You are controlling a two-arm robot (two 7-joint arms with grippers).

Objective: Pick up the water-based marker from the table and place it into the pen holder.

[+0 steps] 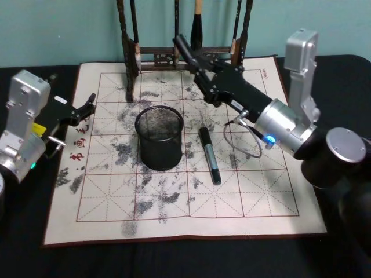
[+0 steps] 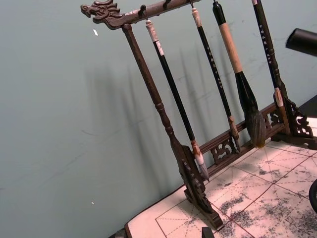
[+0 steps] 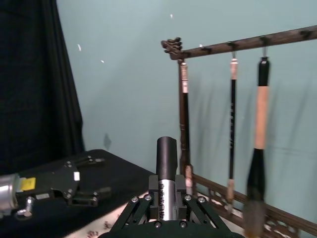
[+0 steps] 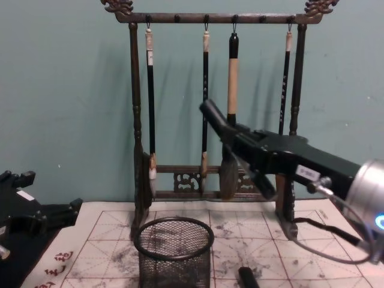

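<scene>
Up front: a black marker (image 1: 210,155) is laid on the mat (image 1: 261,197), just right of the pen holder (image 1: 159,138).
Left gripper (image 1: 90,107): positioned at the mat's left edge, fingers spread, nothing held.
Right gripper (image 1: 202,69): raised beyond the holder, fingers clamped around the water-based marker (image 4: 215,119).
Behind: brush rack (image 1: 174,55).

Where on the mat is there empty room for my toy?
The front rows of the mat, nearer than the pen holder and the lying marker, are bare. The back is crowded: brush rack, right gripper with its held marker. The left gripper sits at the left edge.
</scene>
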